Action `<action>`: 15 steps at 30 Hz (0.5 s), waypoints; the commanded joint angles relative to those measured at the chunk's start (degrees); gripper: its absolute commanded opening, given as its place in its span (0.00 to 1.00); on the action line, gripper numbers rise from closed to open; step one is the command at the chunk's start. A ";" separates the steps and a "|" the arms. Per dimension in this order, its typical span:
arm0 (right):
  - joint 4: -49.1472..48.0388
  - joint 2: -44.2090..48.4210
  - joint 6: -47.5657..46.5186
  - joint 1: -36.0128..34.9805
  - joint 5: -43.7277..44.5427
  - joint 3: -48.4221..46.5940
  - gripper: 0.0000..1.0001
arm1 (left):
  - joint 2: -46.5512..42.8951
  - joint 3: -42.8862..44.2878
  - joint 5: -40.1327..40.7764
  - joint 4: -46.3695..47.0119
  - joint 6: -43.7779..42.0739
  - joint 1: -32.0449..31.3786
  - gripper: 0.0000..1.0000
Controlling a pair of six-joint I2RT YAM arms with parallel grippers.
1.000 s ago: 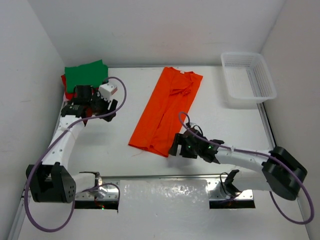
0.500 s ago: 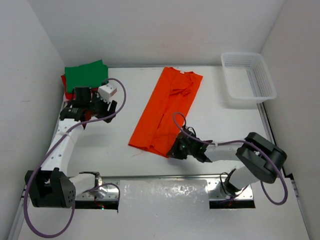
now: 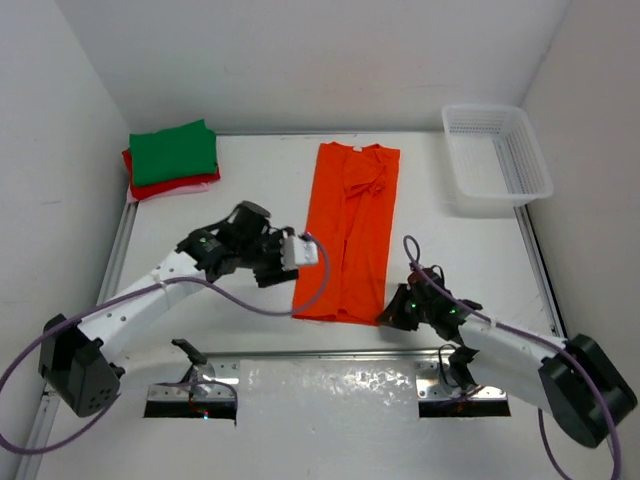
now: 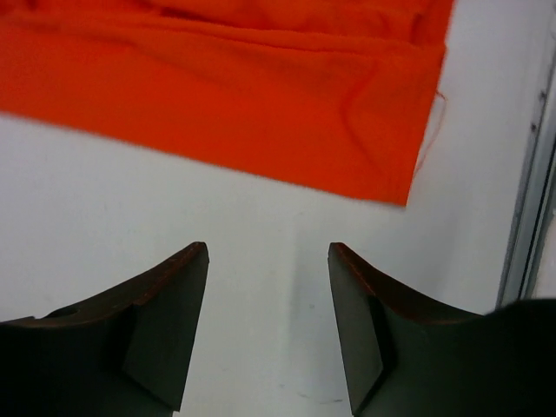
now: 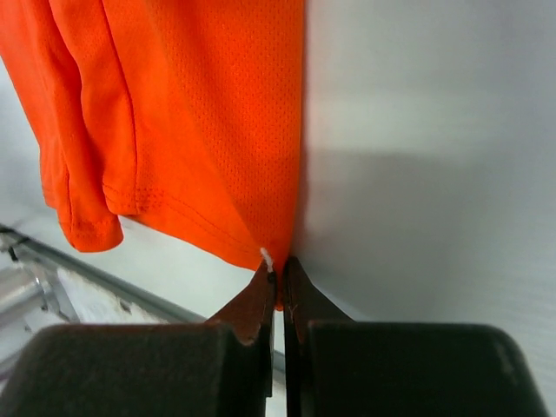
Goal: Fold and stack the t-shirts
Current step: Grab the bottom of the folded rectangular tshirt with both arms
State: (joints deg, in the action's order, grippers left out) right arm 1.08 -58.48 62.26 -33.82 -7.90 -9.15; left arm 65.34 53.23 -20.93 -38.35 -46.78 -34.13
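Green [image 3: 172, 150] sits stacked on red [image 3: 170, 186] upper left; my right jaws clench the half-folded orange shirt [image 3: 350, 230], left jaws released.

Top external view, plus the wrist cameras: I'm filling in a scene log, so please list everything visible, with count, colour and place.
orange t-shirt: one, orange, folded into a long strip, mid-table.
green t-shirt: one, green, folded, on top of the far-left stack.
red t-shirt: one, red, under the green one, edges showing.
basket: one, white mesh, far-right corner.
table: one, white, under everything.
left claw: one, dark, open above bare table beside the orange shirt's near-left corner.
right claw: one, dark, shut on the orange shirt's near-right corner.
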 commanded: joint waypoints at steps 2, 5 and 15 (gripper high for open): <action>13.50 6.61 -11.27 4.37 -7.12 4.75 0.00 | -0.47 1.09 7.65 -6.82 -20.31 -12.61 0.57; 14.82 7.85 -13.82 4.82 -10.72 5.55 0.17 | -1.09 -5.65 8.53 -5.61 -30.69 -20.43 0.60; 14.31 6.54 -13.57 4.91 -12.05 -3.42 0.39 | 7.95 -17.63 12.84 9.78 -47.87 -24.58 0.63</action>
State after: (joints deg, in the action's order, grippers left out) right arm 14.28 -51.03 49.56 -29.21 -19.70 -9.87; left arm 72.55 35.68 -9.15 -34.50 -86.70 -58.48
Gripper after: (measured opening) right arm 0.385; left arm 0.626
